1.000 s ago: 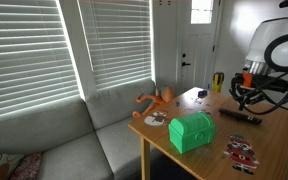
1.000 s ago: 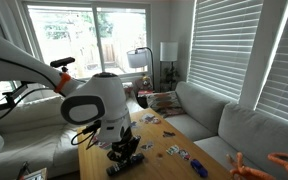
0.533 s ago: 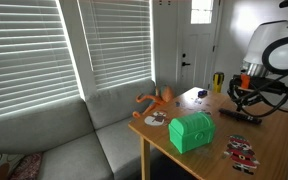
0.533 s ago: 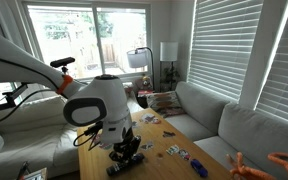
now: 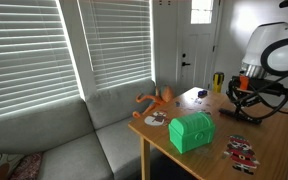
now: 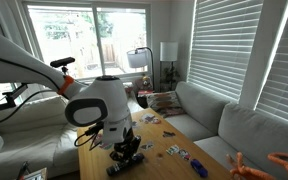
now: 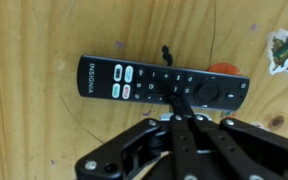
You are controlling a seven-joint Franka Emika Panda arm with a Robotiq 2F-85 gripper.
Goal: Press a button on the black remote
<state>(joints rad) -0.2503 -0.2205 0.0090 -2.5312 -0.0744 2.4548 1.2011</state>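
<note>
The black remote [image 7: 164,82] lies flat on the wooden table, long side across the wrist view, with white and grey buttons and a round pad near its right end. My gripper [image 7: 181,102] is shut, its two fingers pressed together. The tips sit on the remote's lower edge, just left of the round pad. In both exterior views the gripper [image 5: 242,101] [image 6: 127,153] points straight down at the table. The remote [image 5: 240,116] shows under it as a thin dark bar.
A green chest-shaped box [image 5: 191,131] stands near the table's front edge, with a flat red-and-white patterned item [image 5: 241,152] beside it. An orange toy [image 5: 156,99] lies at the table's edge, by the sofa. Small stickers [image 6: 174,150] are scattered on the table. A grey sofa [image 5: 54,140] stands next to the table.
The arm has shifted only slightly, with the gripper a touch lower over the remote. Nothing else has moved.
</note>
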